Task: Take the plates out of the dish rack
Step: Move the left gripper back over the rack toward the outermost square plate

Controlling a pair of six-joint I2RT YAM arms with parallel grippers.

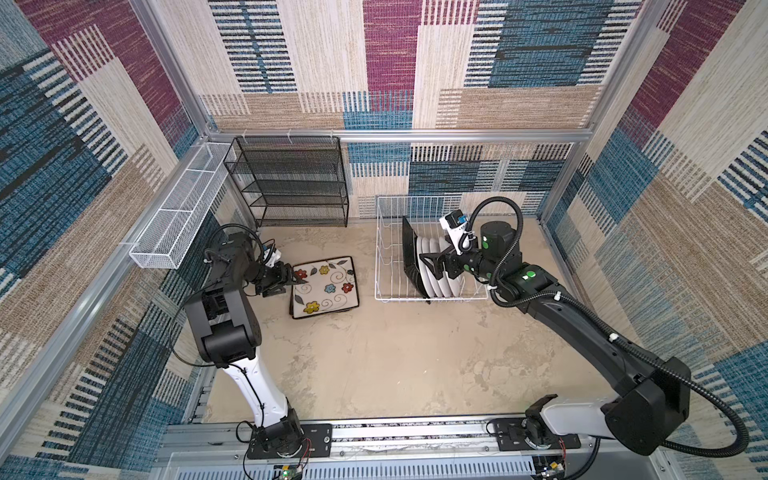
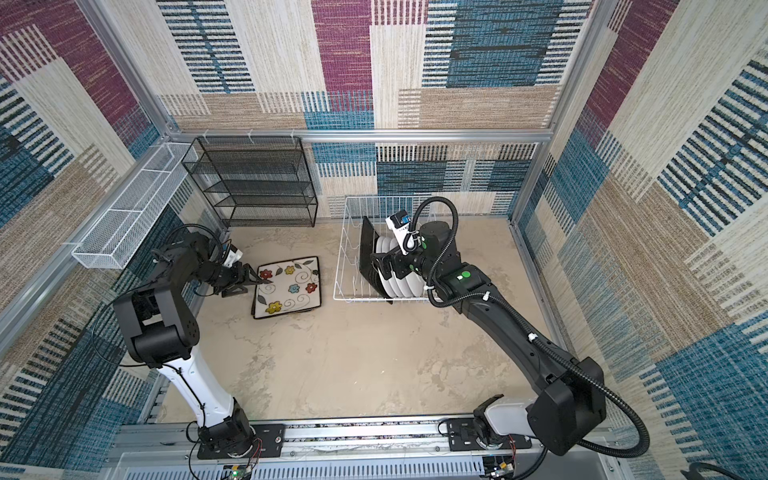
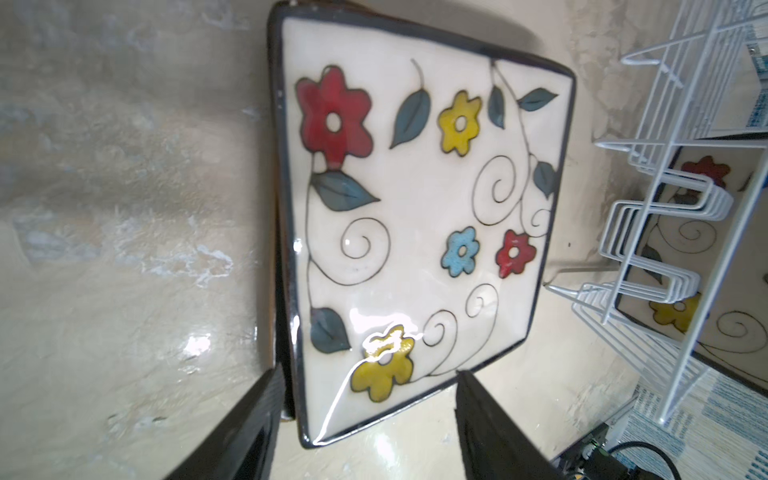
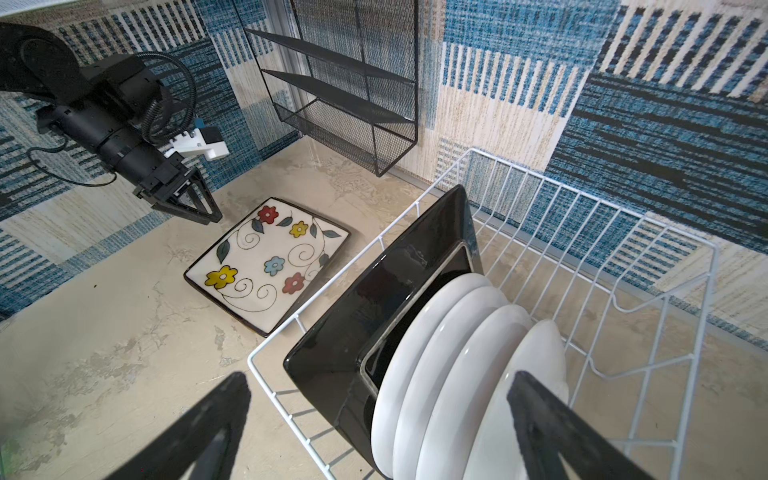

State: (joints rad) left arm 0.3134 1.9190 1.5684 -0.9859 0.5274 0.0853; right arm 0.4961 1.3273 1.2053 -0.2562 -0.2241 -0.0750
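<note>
A square floral plate [image 1: 326,286] [image 2: 289,286] [image 4: 270,262] lies face up on the table, left of the dish rack, with a second dark rim under it. My left gripper [image 1: 297,284] [image 2: 262,284] [image 3: 369,372] is open, its jaws either side of the plate's near corner and clear of it. In the white wire dish rack [image 1: 415,299] [image 2: 340,257] [image 4: 582,191] a black-backed square plate [image 1: 409,249] [image 4: 386,299] stands upright, with several round white plates [image 1: 438,274] [image 4: 457,353] to the right of it. My right gripper [image 1: 440,266] [image 2: 388,266] [image 4: 379,376] hangs open above these plates, holding nothing.
A black mesh shelf unit [image 1: 291,183] stands against the back wall. A long white mesh basket [image 1: 183,216] is mounted on the left wall. Bare tabletop lies in front of the rack and the flat plates.
</note>
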